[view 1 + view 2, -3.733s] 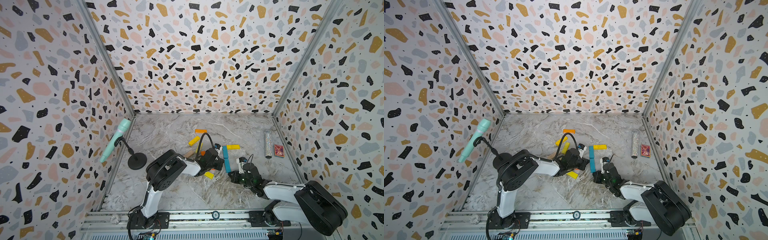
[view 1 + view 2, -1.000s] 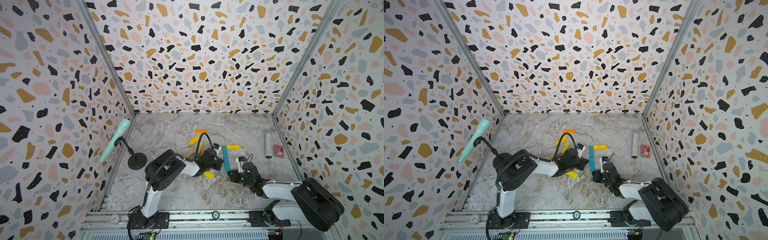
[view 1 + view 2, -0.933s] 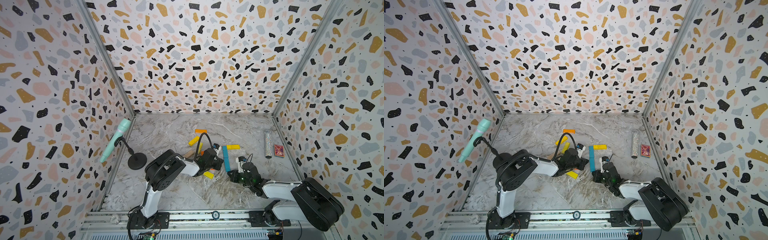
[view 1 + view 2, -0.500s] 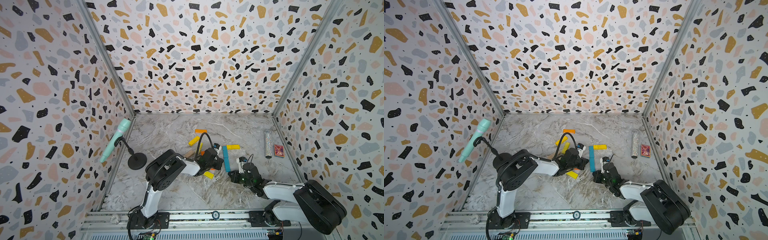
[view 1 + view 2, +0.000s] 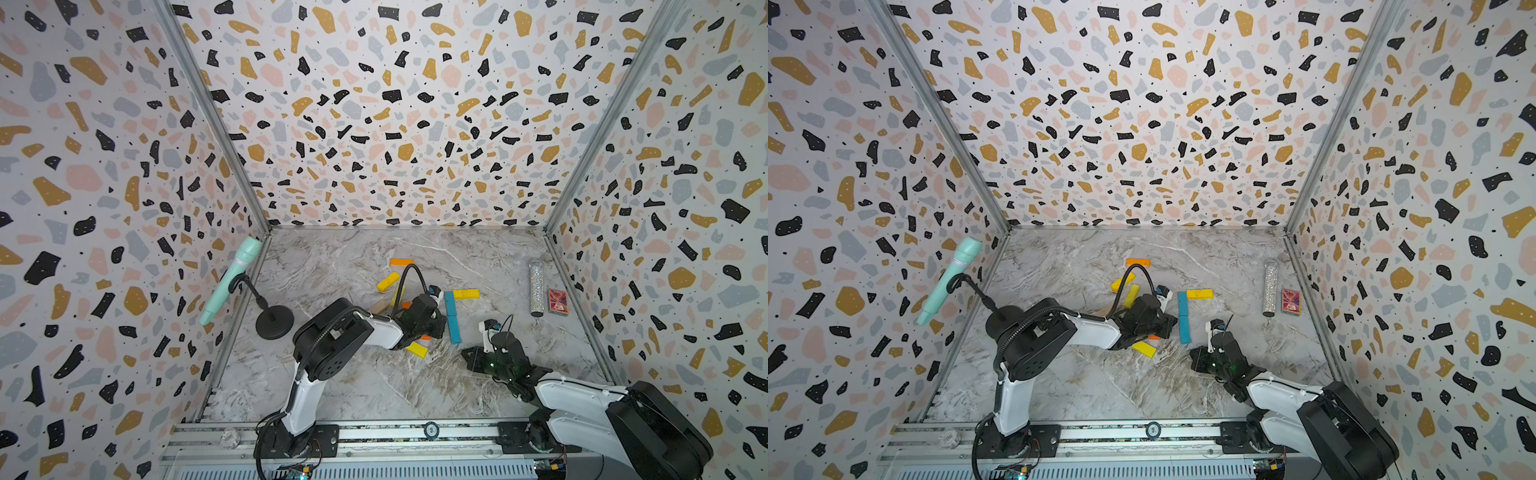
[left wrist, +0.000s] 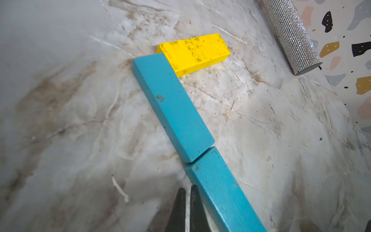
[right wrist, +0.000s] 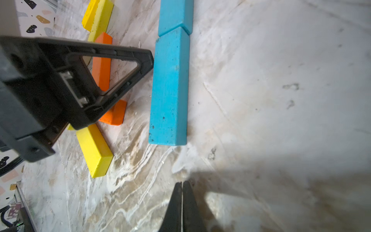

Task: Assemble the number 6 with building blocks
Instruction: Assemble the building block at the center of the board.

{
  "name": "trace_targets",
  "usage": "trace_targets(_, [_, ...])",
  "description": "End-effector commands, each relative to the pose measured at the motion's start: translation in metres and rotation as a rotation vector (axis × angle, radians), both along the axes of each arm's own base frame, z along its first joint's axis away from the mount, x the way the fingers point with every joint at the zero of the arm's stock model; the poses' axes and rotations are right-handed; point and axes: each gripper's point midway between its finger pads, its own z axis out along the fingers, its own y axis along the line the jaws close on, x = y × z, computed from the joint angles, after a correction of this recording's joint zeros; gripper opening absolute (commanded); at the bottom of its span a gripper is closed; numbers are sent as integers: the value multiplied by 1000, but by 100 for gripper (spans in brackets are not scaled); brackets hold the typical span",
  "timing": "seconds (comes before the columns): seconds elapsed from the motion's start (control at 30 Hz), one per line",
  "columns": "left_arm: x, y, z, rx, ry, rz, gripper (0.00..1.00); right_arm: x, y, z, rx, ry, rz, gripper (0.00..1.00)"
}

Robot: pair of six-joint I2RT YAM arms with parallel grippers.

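At the teal blocks' [image 6: 172, 108] nine o'clock, the left gripper [image 6: 185, 191] sits shut, empty. The right gripper [image 7: 181, 185], likewise closed, at five.

The far teal plank [image 6: 172, 106] and the near teal plank [image 6: 222, 192] lay flat, end to end in one line, their touching ends slightly askew. A scuffed yellow plank [image 6: 193, 51] lay crosswise against the far one's outer end. Left of the line lay an orange plank [image 7: 102, 68], a shorter-looking orange plank [image 7: 115, 113] and a near yellow plank [image 7: 93, 148]. Farther back, in both top views, were a lone orange plank [image 5: 401, 262] and a tilted yellow plank [image 5: 388, 281].
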Motion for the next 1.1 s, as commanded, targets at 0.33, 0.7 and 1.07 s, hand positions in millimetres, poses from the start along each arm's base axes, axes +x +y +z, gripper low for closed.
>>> trace_targets(0.33, [-15, 20, -50, 125, 95, -9, 0, 3, -2, 5, -20, -8, -3, 8])
trace_targets(0.7, [19, 1, 121, -132, -174, 55, 0, 26, 9, 85, -125, -243, 118, 15])
trace_targets(1.07, [24, 177, 228, 2, -462, 465, 100, 72, 79, 137, -301, -314, 349, 53])
